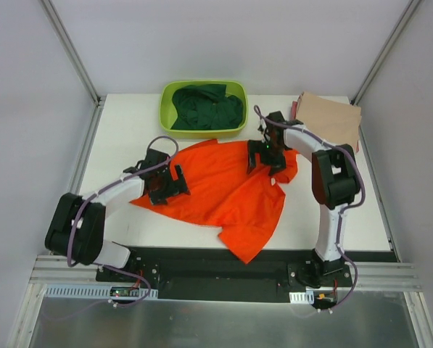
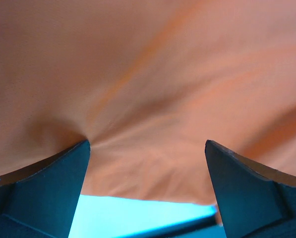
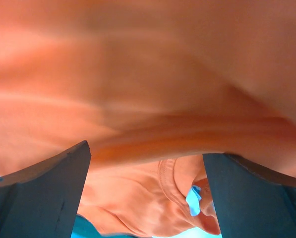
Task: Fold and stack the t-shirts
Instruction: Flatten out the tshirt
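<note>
From above, the orange t-shirt (image 1: 231, 196) lies crumpled mid-tabletop (image 1: 122, 130). I judge it soft, light and floppy. The left claw (image 1: 174, 181) sits at its left edge, the right claw (image 1: 265, 156) at its far-right corner. Bare tabletop shows on the near left and right; the tub (image 1: 201, 129) and the folded tan tee (image 1: 332, 116) crowd the far side.

Left wrist: fingers spread wide, cloth across them, unpinched.

Right wrist: also spread wide. The collar (image 3: 170, 181) shows, and I'd pinch a seam there.

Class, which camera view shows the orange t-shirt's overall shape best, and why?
The top external view: the orange t-shirt shows almost whole, crumpled on the table. The left wrist view gives only a close stretch of its cloth; the right wrist view likewise, plus what looks like its collar.
</note>
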